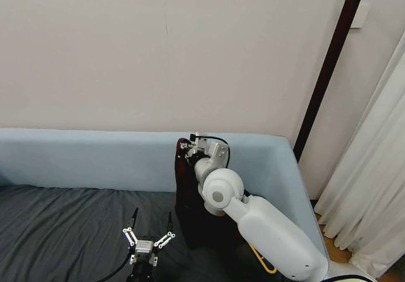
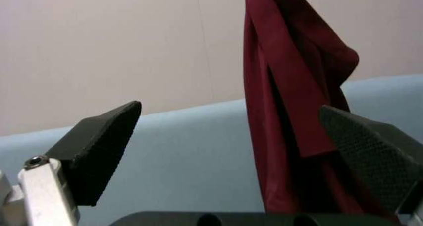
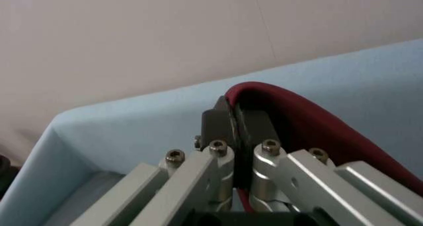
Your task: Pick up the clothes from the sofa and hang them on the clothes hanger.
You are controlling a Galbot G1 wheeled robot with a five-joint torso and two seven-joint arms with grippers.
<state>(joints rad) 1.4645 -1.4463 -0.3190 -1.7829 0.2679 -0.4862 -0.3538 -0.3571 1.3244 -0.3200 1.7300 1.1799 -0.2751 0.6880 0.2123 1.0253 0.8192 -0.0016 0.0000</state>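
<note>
I'm looking at a plain pale wall (image 1: 126, 48) running behind the light blue sofa (image 1: 76, 159), its dark grey seat (image 1: 57, 231) spreading below; white curtains (image 1: 373, 193) are hanging right, over wooden floor (image 1: 329, 238).

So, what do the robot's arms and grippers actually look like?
The right arm is a glossy white rounded shell with a grey joint disc. The right gripper has silver linkages, screw heads and black fingers. The left gripper matches, with textured black wedge fingers and a black cable.
</note>
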